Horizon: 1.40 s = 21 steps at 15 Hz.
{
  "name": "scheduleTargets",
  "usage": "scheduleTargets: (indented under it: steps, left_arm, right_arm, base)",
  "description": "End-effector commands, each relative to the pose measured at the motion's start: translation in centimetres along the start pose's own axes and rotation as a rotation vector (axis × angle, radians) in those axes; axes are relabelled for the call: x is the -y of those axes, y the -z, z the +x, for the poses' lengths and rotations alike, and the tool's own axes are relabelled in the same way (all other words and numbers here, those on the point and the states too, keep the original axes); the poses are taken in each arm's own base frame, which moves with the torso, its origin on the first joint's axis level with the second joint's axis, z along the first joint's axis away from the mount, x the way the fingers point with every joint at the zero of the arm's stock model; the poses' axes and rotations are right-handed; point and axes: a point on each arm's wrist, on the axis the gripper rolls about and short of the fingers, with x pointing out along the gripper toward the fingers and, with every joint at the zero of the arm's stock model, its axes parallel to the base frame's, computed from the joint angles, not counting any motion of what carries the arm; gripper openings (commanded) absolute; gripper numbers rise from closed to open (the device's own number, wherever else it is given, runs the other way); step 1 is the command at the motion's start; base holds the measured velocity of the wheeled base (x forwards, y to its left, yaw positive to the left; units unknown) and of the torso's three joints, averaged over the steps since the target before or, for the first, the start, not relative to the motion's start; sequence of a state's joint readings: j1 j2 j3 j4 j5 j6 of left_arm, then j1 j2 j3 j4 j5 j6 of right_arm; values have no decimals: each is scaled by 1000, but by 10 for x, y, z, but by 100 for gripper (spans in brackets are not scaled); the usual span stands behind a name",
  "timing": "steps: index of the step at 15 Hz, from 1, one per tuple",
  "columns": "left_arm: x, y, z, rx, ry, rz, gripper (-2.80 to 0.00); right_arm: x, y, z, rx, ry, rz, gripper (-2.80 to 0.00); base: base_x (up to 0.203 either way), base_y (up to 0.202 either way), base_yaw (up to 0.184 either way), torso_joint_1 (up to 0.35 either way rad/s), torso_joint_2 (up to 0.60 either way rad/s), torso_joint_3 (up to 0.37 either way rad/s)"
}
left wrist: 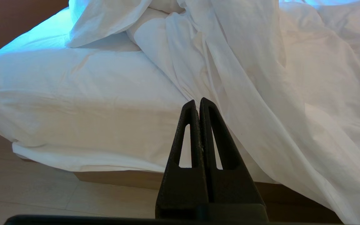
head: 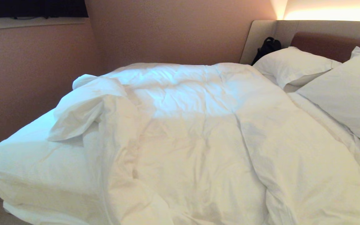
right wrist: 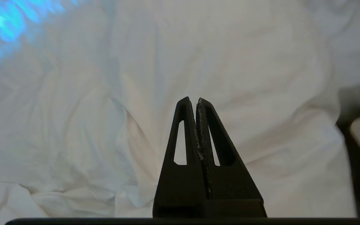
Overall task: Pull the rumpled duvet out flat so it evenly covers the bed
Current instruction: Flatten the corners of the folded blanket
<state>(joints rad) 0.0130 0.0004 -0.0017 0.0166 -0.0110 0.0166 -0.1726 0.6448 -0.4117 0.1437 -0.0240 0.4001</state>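
duvet bunched toward headboard side of bed, foot corner folded back, sheet bare there. left gripper and right gripper: jaws shut, empty. probably between pulls; next needs jaws opened on folded corner, dragged footward.

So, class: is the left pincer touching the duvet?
Apart. The left wrist view shows the left pincer shut on nothing, hanging in front of the bed, with the duvet draped further back.
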Motion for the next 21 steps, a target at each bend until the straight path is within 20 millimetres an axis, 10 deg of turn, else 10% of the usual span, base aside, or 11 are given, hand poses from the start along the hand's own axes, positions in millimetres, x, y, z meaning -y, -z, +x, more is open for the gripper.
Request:
scheduleTargets:
  steps: [1, 21]
  left_arm:
    - [0, 0, 0, 0, -1, 0, -280]
    - [0, 0, 0, 0, 1, 0, -280]
  right_arm:
    - [5, 11, -31, 137, -47, -91, -280]
    - [10, 18, -64, 319, -172, -229, -280]
  base:
    - [0, 0, 0, 0, 0, 0]
    - [0, 0, 0, 0, 0, 0]
